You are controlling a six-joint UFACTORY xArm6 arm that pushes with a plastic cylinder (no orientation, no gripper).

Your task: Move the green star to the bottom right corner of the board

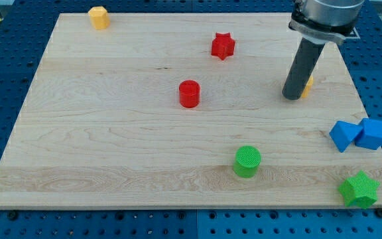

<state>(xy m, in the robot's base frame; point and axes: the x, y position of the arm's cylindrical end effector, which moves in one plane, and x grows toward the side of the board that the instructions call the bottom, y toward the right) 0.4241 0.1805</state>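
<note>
The green star lies at the board's bottom right corner, close to the right and bottom edges. My tip is on the board at the upper right, far above and left of the star. It stands right beside a yellow block, which the rod mostly hides. A green cylinder stands to the star's left, near the bottom edge.
Two blue blocks sit side by side at the right edge, just above the star. A red cylinder is at mid-board, a red star near the top, a yellow block at the top left. The wooden board lies on a blue pegboard.
</note>
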